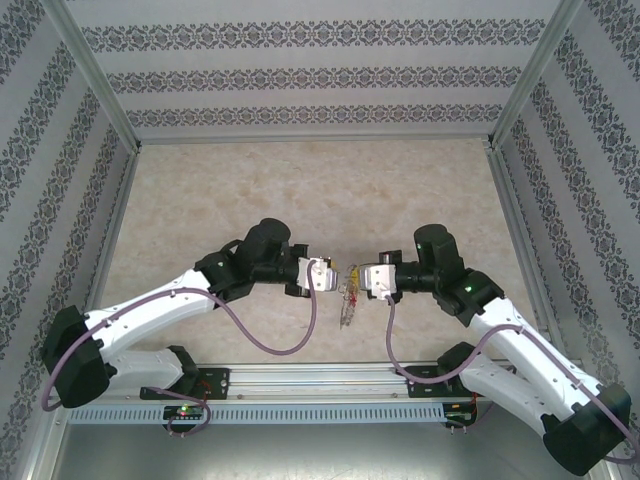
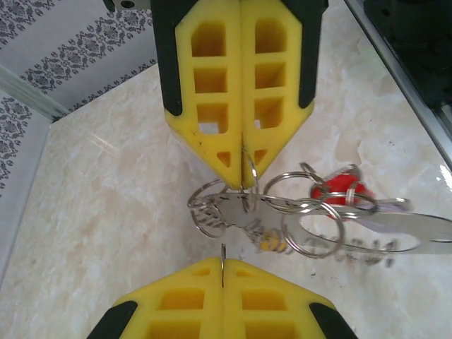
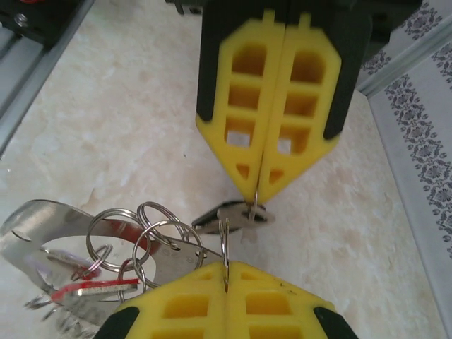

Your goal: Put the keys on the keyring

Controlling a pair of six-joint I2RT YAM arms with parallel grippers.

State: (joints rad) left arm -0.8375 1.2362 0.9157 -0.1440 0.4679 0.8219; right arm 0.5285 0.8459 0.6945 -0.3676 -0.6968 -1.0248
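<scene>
Left gripper (image 2: 234, 224): its pads stood partly closed, pinching the keyring (image 1: 347, 297) wire, which sat in the seam of both pads.
Right gripper (image 3: 240, 233): it had the same hold, clamped on the wire from the opposite side.
Keyring: it hung in the air between the two grippers, above the table (image 1: 300, 190). Its small rings, red tag (image 2: 339, 189) and a flat plate (image 2: 409, 229) dangled to one side.
Key (image 3: 226, 214): its dark head lay just under the left gripper's fingertips, against the wire. I could not tell whether it was threaded yet.
Step, as I judged it: working the key along the wire.
Method: I meant to move both arms, in small strokes that followed the wire's curve.
Caution: I thought pulling the arms apart would likely twist the thin wire or spring it out of the seams.
Risk: the dangling cluster looked heavy enough to swing and snag the key.
Check: I took the right wrist view as the clearest one for the key's hole.
</scene>
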